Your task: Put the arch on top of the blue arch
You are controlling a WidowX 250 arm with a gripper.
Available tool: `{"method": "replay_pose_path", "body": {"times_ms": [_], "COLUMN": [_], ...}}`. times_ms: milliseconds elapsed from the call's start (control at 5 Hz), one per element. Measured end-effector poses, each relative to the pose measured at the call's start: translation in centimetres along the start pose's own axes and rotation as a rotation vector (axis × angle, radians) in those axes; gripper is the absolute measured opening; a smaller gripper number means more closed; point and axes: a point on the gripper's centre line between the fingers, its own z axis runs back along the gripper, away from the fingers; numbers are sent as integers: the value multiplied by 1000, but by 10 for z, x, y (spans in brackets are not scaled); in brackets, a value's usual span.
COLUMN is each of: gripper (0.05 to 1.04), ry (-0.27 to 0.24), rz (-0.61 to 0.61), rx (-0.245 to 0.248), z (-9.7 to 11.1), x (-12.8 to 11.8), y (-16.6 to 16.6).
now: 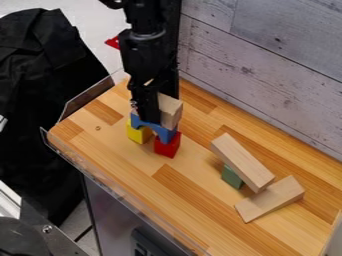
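The black gripper [149, 111] hangs down at the upper middle of the table, right at a plain wooden block [171, 111], which is likely the arch. The gripper hides much of that block, so its full shape cannot be made out. Directly below them the blue arch [165, 133] spans a yellow block [138, 132] on the left and a red block [167, 145] on the right. Whether the wooden piece rests on the blue arch or hangs just over it is unclear.
To the right, a long wooden block [242, 162] leans over a green block [232, 177], its lower end by another wooden block [270, 199]. A clear rim [113, 185] runs along the table's front left edge. A grey plank wall [267, 65] stands behind.
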Motion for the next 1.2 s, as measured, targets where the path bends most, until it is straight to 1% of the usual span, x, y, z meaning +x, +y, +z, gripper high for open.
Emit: {"method": "replay_pose_path", "body": {"times_ms": [200, 400, 600, 800, 1000, 1200], "gripper": [1001, 999, 999, 999, 999, 999], "ry": [-17, -39, -87, -113, -168, -175], "rz": [-24, -97, -233, -487, -712, -959], "rx": [-1, -36, -58, -13, 122, 215], "z": [6, 23, 47, 64, 57, 33], "x": [3, -3, -20, -47, -72, -92], "y": [-4, -12, -24, -28, -21, -1]}}
